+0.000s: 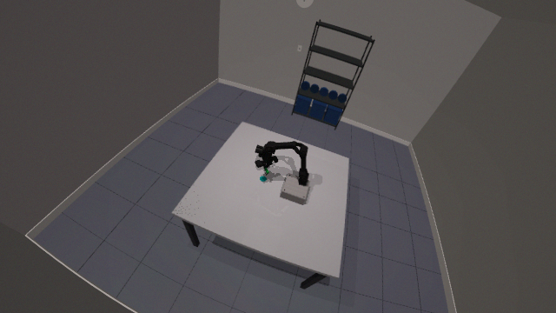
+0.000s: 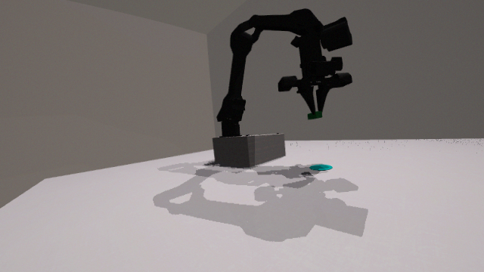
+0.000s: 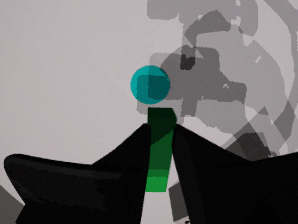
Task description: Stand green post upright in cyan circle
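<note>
The green post [image 1: 267, 171] [image 2: 314, 115] [image 3: 161, 150] is held between the fingertips, well above the table. In the exterior view it lies nearly level, slightly tilted. My gripper [image 2: 317, 112] [image 3: 160, 129] points down and is shut on the post. The cyan circle [image 1: 263, 178] [image 2: 321, 167] [image 3: 150, 85] lies flat on the table, below the gripper in the exterior view. In the wrist view it shows just beyond the post's far end, partly under the arm's shadow. In the top view the fingertips are too small to make out.
The white table [image 1: 243, 226] [image 2: 113, 245] carries the arm's grey base block [image 1: 295, 189] [image 2: 232, 151], to the left of the circle in the exterior view. The arm's shadows fall across the table. A shelf rack [image 1: 334, 77] with blue bins stands by the far wall.
</note>
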Tool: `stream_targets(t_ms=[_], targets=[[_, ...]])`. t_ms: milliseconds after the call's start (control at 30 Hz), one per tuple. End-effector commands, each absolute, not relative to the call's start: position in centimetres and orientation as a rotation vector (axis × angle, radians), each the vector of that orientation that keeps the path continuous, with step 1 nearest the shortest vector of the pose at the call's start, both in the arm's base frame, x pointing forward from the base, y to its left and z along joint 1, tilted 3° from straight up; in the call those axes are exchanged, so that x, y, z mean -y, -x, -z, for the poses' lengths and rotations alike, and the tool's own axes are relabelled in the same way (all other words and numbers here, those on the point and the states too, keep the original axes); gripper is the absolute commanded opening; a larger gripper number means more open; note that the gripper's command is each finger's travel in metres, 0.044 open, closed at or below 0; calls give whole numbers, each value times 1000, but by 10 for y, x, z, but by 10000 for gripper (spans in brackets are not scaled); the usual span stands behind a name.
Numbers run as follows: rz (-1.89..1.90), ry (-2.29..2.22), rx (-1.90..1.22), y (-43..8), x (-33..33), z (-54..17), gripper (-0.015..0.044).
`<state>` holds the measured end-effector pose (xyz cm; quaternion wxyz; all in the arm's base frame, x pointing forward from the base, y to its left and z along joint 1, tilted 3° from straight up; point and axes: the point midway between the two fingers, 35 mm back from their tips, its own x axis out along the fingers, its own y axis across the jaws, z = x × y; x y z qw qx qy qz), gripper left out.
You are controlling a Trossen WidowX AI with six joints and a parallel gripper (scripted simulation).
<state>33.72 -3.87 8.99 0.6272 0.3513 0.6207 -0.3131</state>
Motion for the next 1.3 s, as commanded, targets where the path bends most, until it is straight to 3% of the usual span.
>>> stream_targets(t_ms=[0, 1267], targets=[[727, -786, -1406, -340, 39, -87, 22], [772, -551, -1194, -359, 39, -59, 22]])
